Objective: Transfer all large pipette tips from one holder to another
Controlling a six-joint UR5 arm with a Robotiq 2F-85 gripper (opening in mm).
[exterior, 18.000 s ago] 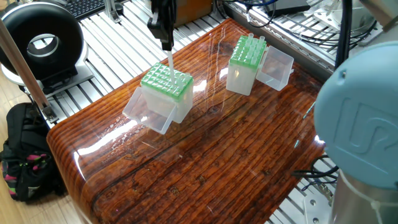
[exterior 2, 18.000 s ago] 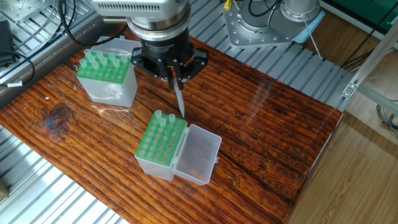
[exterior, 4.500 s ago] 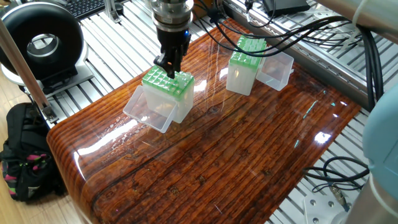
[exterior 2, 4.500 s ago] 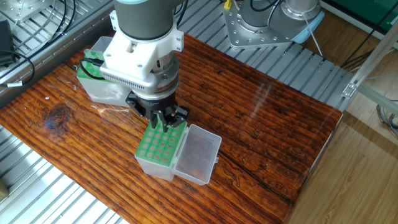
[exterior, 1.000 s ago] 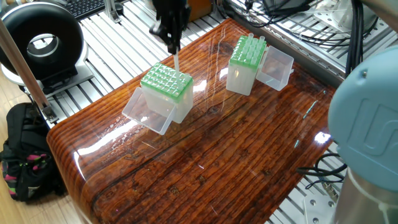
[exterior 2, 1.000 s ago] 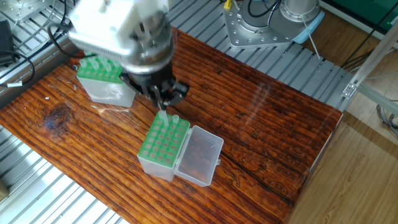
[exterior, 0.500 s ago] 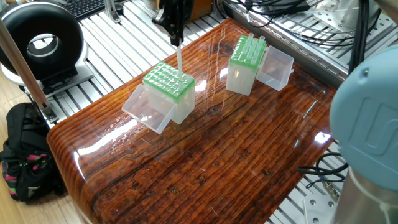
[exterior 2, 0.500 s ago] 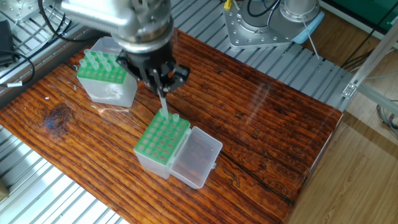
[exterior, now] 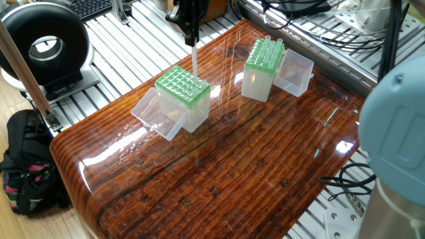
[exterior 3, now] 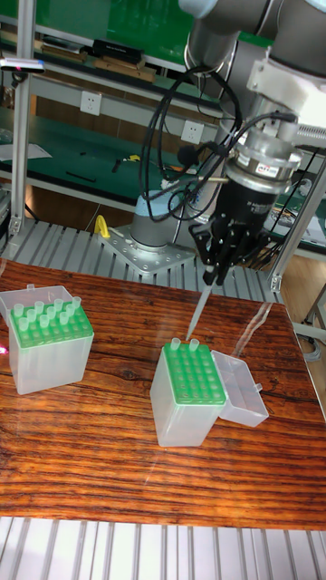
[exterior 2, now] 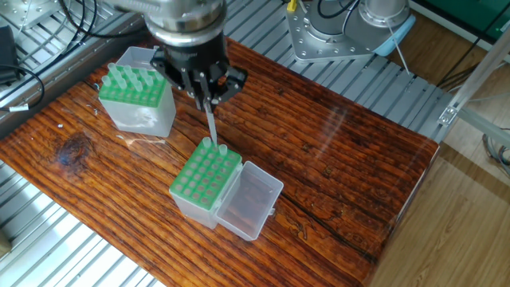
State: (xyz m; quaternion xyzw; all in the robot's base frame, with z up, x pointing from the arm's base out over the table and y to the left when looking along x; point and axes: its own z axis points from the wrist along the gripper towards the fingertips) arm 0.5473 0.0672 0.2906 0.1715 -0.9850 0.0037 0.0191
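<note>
My gripper (exterior 2: 209,94) (exterior: 192,34) (exterior 3: 215,272) is shut on one large pipette tip (exterior 2: 212,126) (exterior: 194,61) (exterior 3: 196,313), a slim clear tube hanging point down. Its lower end is just above the back edge of the near green-topped holder (exterior 2: 201,182) (exterior: 182,87) (exterior 3: 190,373). Two more tips (exterior 3: 172,344) stand in that holder's back row. The second green-topped holder (exterior 2: 134,89) (exterior: 263,54) (exterior 3: 50,328) carries several upright tips.
Each holder has a clear hinged lid lying open beside it: one lid (exterior 2: 249,202) by the near holder, another lid (exterior: 296,72) by the far one. The wooden table (exterior 2: 343,159) is ringed by aluminium rails. Cables (exterior: 312,26) hang behind.
Over the last second the gripper rose with the tip, drawing it up from the near holder's top. That holder shifted slightly on the table.
</note>
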